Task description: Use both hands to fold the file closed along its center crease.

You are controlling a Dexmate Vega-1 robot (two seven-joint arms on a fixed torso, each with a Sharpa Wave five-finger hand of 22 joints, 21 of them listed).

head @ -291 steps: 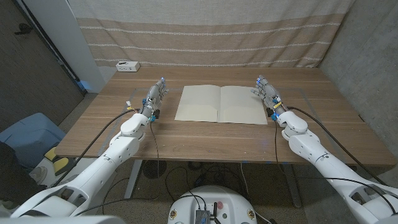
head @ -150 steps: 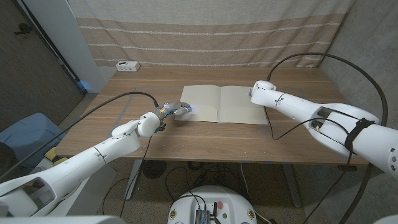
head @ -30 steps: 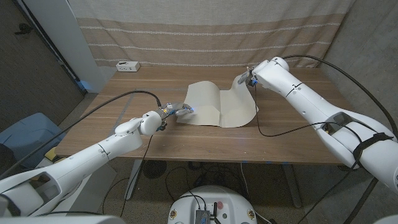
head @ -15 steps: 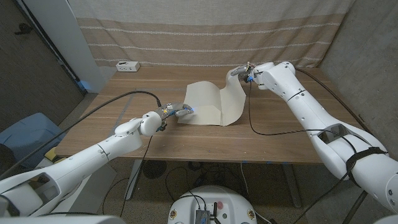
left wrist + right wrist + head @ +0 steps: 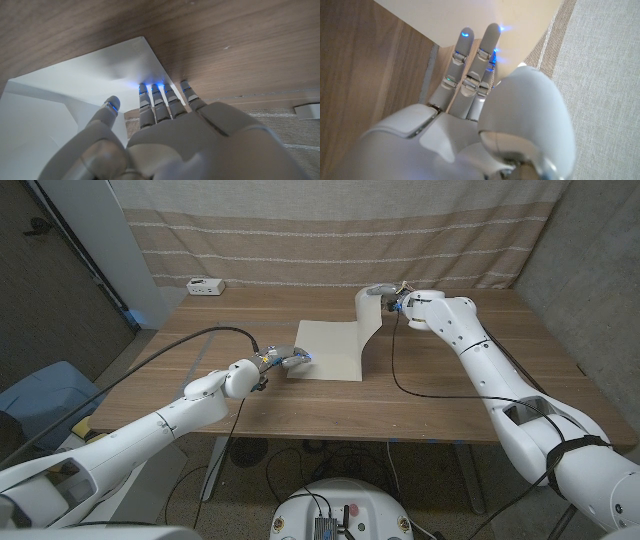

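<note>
- I see the file (image 5: 335, 350), a cream folder, near the middle of the wooden table (image 5: 450, 395), its left half lying flat and its right half lifted up off the surface.
- My right hand (image 5: 385, 298) is up above the table at the file's raised top edge, holding that flap; the flap stands roughly upright and curls over toward the right at its top.
- In the right wrist view, my fingers (image 5: 470, 55) reach straight out against the cream sheet (image 5: 485, 15), blue lights glowing at the tips. I cannot make out the thumb's contact from here, so the exact grip is unclear to me.
- My left hand (image 5: 283, 357) sits at the file's near left corner, on the flat half.
- In the left wrist view, the fingertips (image 5: 157, 92) press side by side on the edge of the sheet (image 5: 100, 75) close to its corner, with the thumb spread off to one side over the page. It holds nothing, only pins the sheet down.
- A small white box (image 5: 206, 285) sits at the table's far left corner, well apart from the file.
- A striped curtain (image 5: 320, 230) hangs behind the table.
</note>
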